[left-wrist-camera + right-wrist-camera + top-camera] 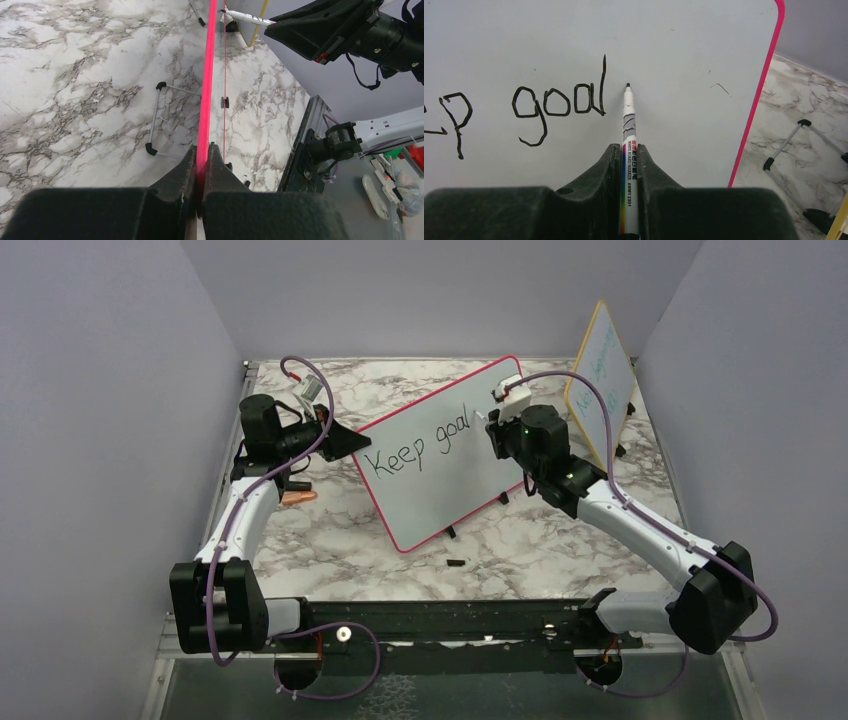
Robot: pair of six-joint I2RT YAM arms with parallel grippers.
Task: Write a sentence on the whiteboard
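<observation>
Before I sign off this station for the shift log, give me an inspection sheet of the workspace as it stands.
Surface: marble-patterned table, no spills seen.
Job's things: whiteboard tilted up, pink-red frame; the sentence reads "Keep goal" so far, unfinished.
Clutter: small orange item by the left arm; small black piece in front of the board; yellow-framed board with teal writing at the back right.
Grippers: left gripper shut on the whiteboard's edge; right gripper shut on the marker, tip just right of the "l".
Cables: purple cables run along both arms, no snag seen.
Surroundings: plain lilac walls on three sides.
</observation>
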